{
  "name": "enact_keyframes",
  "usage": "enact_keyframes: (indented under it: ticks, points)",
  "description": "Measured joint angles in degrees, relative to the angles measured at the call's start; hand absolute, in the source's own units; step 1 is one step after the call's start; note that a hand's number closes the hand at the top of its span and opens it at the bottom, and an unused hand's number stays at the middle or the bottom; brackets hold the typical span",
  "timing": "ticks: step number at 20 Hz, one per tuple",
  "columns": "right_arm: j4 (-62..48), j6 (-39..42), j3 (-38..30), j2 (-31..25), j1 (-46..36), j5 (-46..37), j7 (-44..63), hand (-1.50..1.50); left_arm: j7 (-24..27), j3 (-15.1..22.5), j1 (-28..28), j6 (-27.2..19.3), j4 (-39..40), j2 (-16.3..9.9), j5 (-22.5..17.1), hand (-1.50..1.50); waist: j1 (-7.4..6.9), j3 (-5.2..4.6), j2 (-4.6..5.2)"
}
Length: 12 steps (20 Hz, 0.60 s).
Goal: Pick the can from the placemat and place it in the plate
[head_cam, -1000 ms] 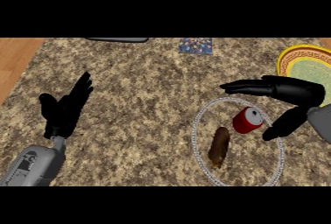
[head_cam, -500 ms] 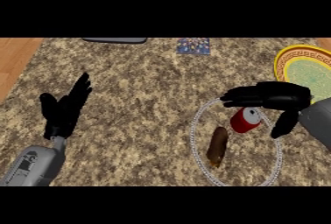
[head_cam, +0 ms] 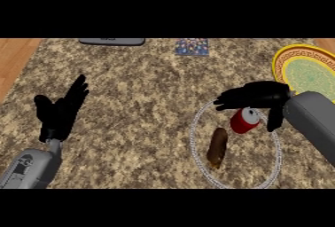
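The robot's right hand (head_cam: 258, 96) is at the far side of the red can (head_cam: 244, 120), its dark fingers stretched out to the left past the can without yet closing on it. One finger drops along the can's right side; the others arch across its far side. The hand holds nothing at this moment.

The can stands on the placemat (head_cam: 271, 170), a round mat with a pale beaded rim, in the mat's upper right part. Its silver top tips slightly toward the plate, so its long axis runs nearly upright. Just left of the can, also on the placemat, lies a brown oblong thing (head_cam: 217, 148), lengthwise and apart from the can.

The yellow plate (head_cam: 281, 60) sits beyond the can, up and to the right on the table (head_cam: 144, 97). The right hand is by far the nearer one. The left hand (head_cam: 60, 111) rests open, fingers up, well left of the can.
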State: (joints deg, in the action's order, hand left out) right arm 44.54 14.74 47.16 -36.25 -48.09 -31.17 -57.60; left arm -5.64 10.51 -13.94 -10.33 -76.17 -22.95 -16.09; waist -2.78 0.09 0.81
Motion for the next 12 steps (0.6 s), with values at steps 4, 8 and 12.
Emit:
enact_keyframes:
  ticks: [4,8,12]
  points:
    - [-5.6,-2.0,1.0,3.8,-1.6,-2.3,-0.9,-1.5,0.3,-0.9,0.8,0.6,0.0,-0.2,0.2,0.0,0.51,-0.02,-0.16]
    - [-9.9,-3.8,1.3,6.6,-2.5,-4.1,-1.8,-1.5,-0.9,-1.1,1.8,-0.1,-2.0,0.3,0.8,0.0,0.76,-0.02,-0.29]
    - [-13.3,-5.6,1.4,8.5,-3.3,-5.9,-2.8,-1.5,-1.8,-1.6,2.8,0.4,-3.4,0.3,0.9,0.0,1.04,-0.04,-0.4]
